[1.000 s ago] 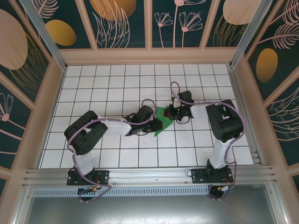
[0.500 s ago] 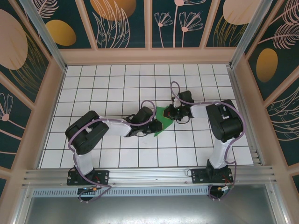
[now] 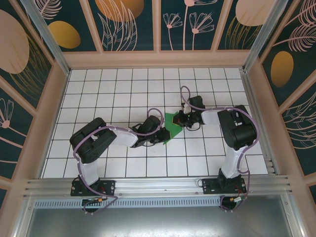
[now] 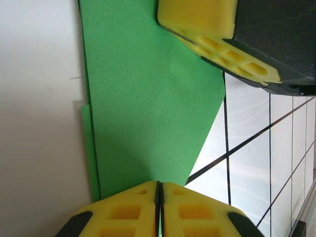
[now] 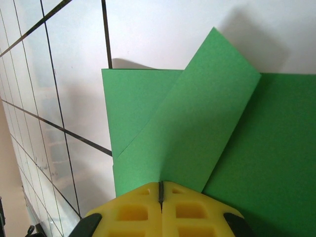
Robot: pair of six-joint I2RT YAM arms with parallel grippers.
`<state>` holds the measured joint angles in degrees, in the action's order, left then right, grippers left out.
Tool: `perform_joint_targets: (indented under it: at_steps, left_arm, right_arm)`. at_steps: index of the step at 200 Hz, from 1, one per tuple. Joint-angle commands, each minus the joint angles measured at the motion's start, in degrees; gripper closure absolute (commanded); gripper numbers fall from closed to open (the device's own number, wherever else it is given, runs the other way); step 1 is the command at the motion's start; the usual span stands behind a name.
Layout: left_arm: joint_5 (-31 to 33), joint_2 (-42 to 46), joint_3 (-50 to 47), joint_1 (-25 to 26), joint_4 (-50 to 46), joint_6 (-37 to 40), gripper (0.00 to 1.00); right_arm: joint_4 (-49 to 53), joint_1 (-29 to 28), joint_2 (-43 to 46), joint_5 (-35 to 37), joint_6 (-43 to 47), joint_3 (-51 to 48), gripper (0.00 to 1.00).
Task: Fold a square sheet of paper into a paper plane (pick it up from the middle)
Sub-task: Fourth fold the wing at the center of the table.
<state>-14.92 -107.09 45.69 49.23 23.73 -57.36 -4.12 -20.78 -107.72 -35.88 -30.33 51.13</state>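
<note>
The square sheet of paper (image 3: 171, 120), partly folded, is seen near the middle of the white grid-tiled table (image 3: 108, 98), with its long axis running roughly from the far side towards the arm bases. In the right wrist view a diagonal flap of the sheet (image 5: 197, 128) is raised off the layers under it and casts a shadow on the table.

The sheet is flanked by both grippers. The left gripper (image 3: 159, 136) is at its near-left edge and the right gripper (image 3: 181, 120) at its far-right edge, so neither arm is nearer.

The yellow pads of the left gripper (image 4: 159, 197) are almost together, still closing on the green edge (image 4: 148, 98). The right gripper (image 5: 160, 195) is already closed, apparently on the foot of the flap. One of its pads (image 4: 212, 34) is seen across the sheet in the left wrist view.

Any coming crease is judged to turn on the flap's diagonal line, which leads straight away from the right fingers.
</note>
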Motion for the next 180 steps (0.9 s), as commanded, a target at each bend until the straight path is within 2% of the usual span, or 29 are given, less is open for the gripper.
perform_joint_targets:
  at_steps: [1,63,145,180]
  left_arm:
    - [-2.0,0.6,-3.2,2.0,-6.4,-1.7,0.90]
    - [-0.7,3.0,-7.6,3.9,-7.2,-4.1,1.00]
    - [0.2,8.6,-14.9,4.4,-6.4,-6.0,1.00]
    - [6.0,15.5,-11.9,4.3,-9.1,-1.8,1.00]
  right_arm:
    - [6.0,0.0,-5.5,9.4,1.7,-1.8,1.00]
    - [6.1,0.1,-5.8,9.3,1.8,-1.7,1.00]
    - [5.6,0.2,-6.1,9.7,1.2,-1.9,1.00]
    - [3.3,0.6,-5.5,9.7,-0.7,-2.0,1.00]
